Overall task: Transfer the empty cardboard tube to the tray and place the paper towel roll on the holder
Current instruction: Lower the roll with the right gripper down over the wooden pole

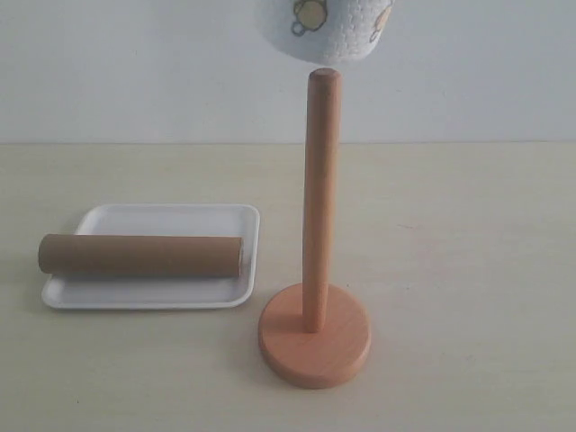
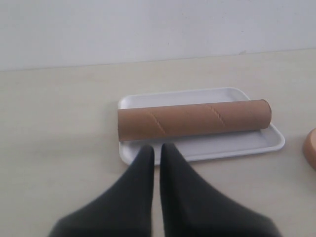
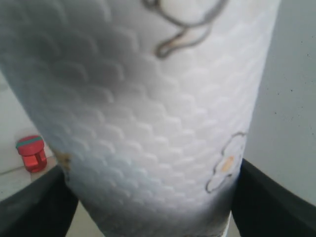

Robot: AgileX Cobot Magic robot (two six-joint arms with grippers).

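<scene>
- While the paper towel roll (image 1: 324, 31) hangs at the upper edge of the exterior view, its lower end sits directly over the rounded top of the holder (image 1: 317, 270). Contact between the two cannot be made out, and the post is not inside the roll.
- Right fingers (image 3: 276, 202): spread wide, one dark finger on each side of the roll, clamped against its embossed white surface. Roll fills most of the right wrist view; flower prints visible.
- Holder stands upright on the desk (image 1: 468, 270), its disc base just beside the tray (image 1: 153, 220), near the tray's right front corner.
- Cardboard tube (image 1: 139, 255) lies on its side lengthwise across the tray, with its left end overhanging the tray's left rim.
- Left fingers (image 2: 143, 168): closed against each other, nothing between them. They point toward the tube from the near side of the tray and are clear of both.
- Small red object (image 3: 32, 153) with a green band shows beside the roll in the right wrist view; too blurred to identify.
</scene>
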